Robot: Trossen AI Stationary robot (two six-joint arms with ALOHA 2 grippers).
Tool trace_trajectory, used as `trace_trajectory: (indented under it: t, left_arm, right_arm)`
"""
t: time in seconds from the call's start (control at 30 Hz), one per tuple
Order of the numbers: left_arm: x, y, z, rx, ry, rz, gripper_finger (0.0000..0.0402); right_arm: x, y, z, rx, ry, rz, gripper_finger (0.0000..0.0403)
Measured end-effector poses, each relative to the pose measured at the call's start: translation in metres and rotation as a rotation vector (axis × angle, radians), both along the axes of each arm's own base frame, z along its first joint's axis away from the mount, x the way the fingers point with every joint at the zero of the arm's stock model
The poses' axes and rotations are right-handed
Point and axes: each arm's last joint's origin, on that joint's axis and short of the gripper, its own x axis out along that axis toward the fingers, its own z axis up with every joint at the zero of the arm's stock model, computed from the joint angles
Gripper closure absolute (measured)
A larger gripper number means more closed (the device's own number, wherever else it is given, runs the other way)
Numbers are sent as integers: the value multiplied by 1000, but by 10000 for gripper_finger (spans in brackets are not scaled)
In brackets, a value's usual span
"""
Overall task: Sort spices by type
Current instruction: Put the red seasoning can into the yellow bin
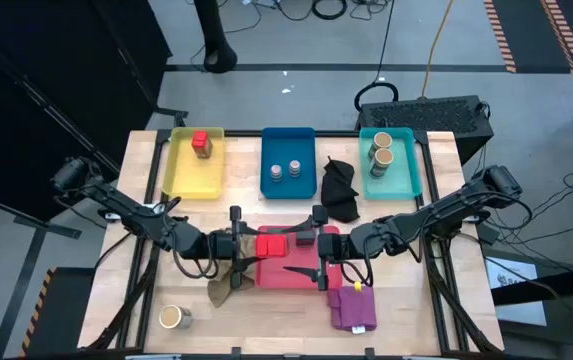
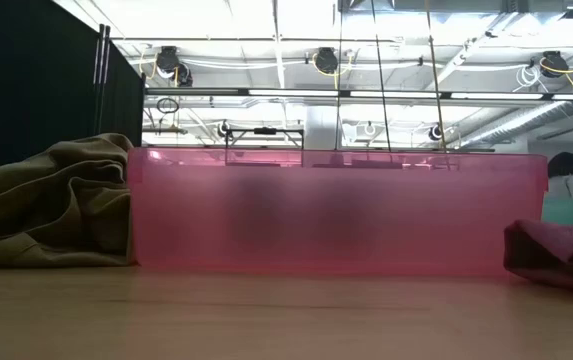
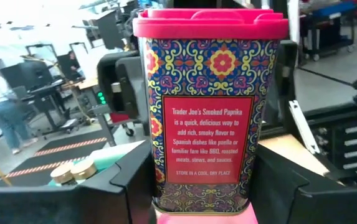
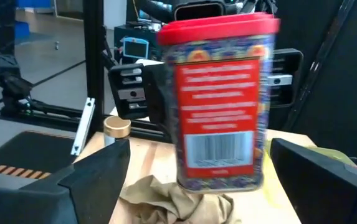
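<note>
A patterned spice tin with a red lid [image 3: 206, 106] stands upright between my left gripper's [image 3: 206, 186] fingers, over the red tray [image 1: 291, 280]. Seen from above, the left gripper [image 1: 254, 243] reaches in from the table's left to the tin [image 1: 274, 243]. My right gripper [image 1: 301, 250] faces it from the right. It is wide open [image 4: 203, 186] and stands clear of the tin [image 4: 218, 99]. Another red tin [image 1: 200, 140] sits in the yellow tray [image 1: 181, 175]. Two silver tins [image 1: 284, 172] sit in the blue tray, and two tan jars [image 1: 381, 148] in the teal tray. My left gripper pinches the tin between its two fingers [image 3: 122, 186], on the lower part of two opposite side walls [image 3: 153, 180]. It comes level, from the table's left. The tin stays upright with its base well above the red tray.
A beige cloth [image 1: 226, 285] lies at the red tray's left near corner, a purple cloth [image 1: 354, 308] at its right near corner. A black cloth [image 1: 341, 190] lies between the blue and teal trays. One tan jar [image 1: 174, 317] stands near the table's near left corner.
</note>
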Motion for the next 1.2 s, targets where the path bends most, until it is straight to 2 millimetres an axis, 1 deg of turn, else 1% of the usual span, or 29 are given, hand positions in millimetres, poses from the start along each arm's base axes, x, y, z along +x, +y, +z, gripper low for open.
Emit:
trace_trajectory:
  t: [0.1, 0.2, 0.3, 0.4, 0.53, 0.57, 0.67, 0.73, 0.83, 0.93, 1.03, 1.2]
  left_arm:
    - [3, 6, 0, -17, -3, 23, 199]
    - [4, 8, 0, -14, 1, 17, 199]
    - [4, 7, 0, -13, -3, -31, 199]
    - [4, 7, 0, -12, 1, -24, 199]
    - [4, 7, -1, -12, 7, -17, 199]
    - [4, 7, -1, -15, 6, -17, 199]
    - [4, 8, -2, -23, 17, 3, 195]
    - [4, 8, -3, -43, 29, 29, 163]
    - [3, 10, -5, -30, 57, 79, 100]
    - [2, 11, -8, -10, 95, 89, 58]
    - [-1, 12, -6, 18, 108, 93, 41]
    - [-6, 16, 6, 66, 73, 114, 41]
  right_arm:
    - [1, -3, 0, -11, 1, -11, 40]
    - [2, -6, -1, -20, 5, -22, 65]
    - [3, -10, -1, -30, 7, -28, 104]
    - [5, -13, -2, -44, 10, -36, 148]
    - [8, -14, -4, -56, 16, -37, 218]
    - [8, -15, -5, -57, 15, -38, 229]
    - [8, -14, -6, -62, 21, -36, 230]
    - [8, -14, -6, -63, 26, -42, 230]
    - [6, -16, -7, -62, 54, -60, 230]
    - [1, -17, -7, -53, 95, -81, 230]
    - [-4, -19, -8, -41, 148, -84, 230]
    - [-9, -22, -12, -16, 230, -100, 230]
